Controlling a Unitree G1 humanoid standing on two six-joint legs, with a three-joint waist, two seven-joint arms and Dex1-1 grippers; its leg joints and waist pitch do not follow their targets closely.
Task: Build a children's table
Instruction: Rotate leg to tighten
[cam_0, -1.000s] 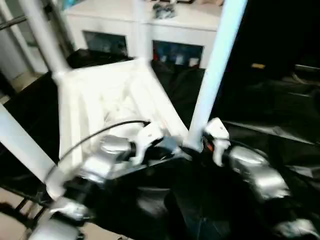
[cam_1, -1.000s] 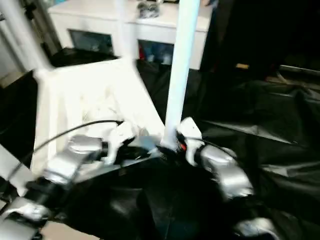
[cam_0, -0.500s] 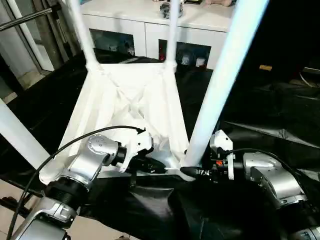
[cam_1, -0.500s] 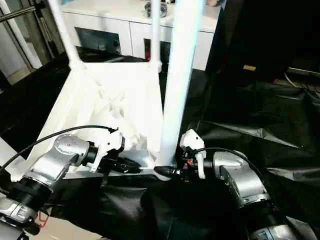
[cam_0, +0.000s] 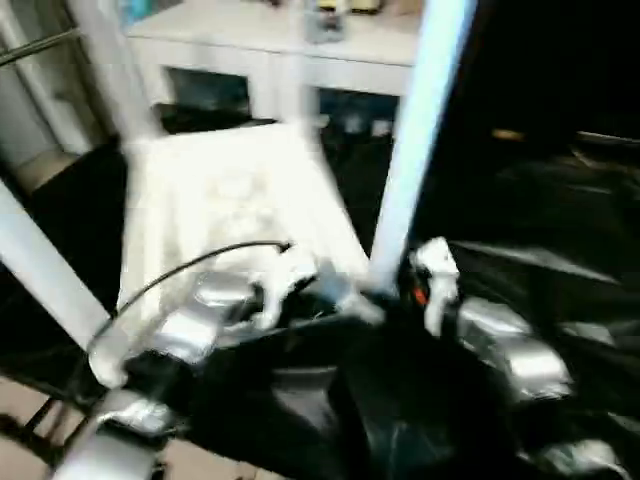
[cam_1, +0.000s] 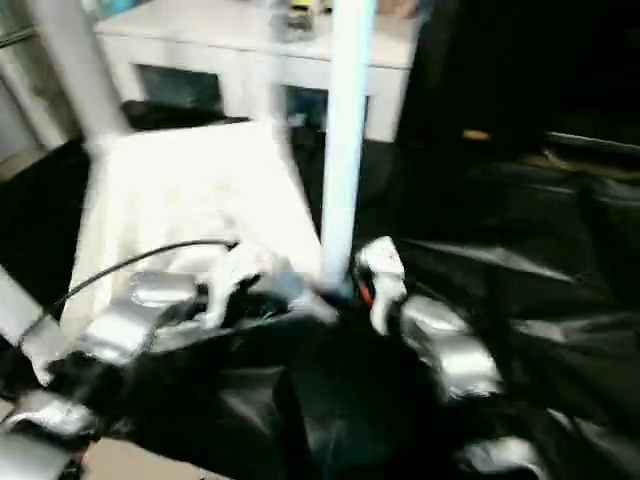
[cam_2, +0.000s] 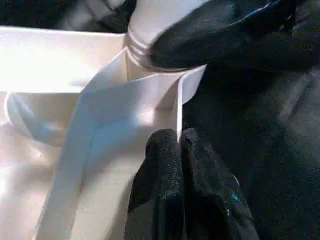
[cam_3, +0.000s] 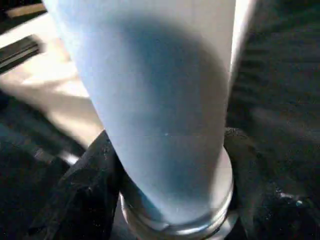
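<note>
The white children's table (cam_0: 225, 205) lies upside down on black cloth (cam_0: 560, 215). The left gripper (cam_2: 178, 142) pinches its rim. The right gripper (cam_3: 170, 200) clasps the base of the nearest leg (cam_0: 415, 140).

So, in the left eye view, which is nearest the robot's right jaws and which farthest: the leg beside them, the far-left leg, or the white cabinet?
1. The leg beside the right gripper: this near-right leg rises straight from the jaws' spot.
2. The far-left leg, across the upturned table top.
3. The white cabinet, behind everything at the back.
</note>
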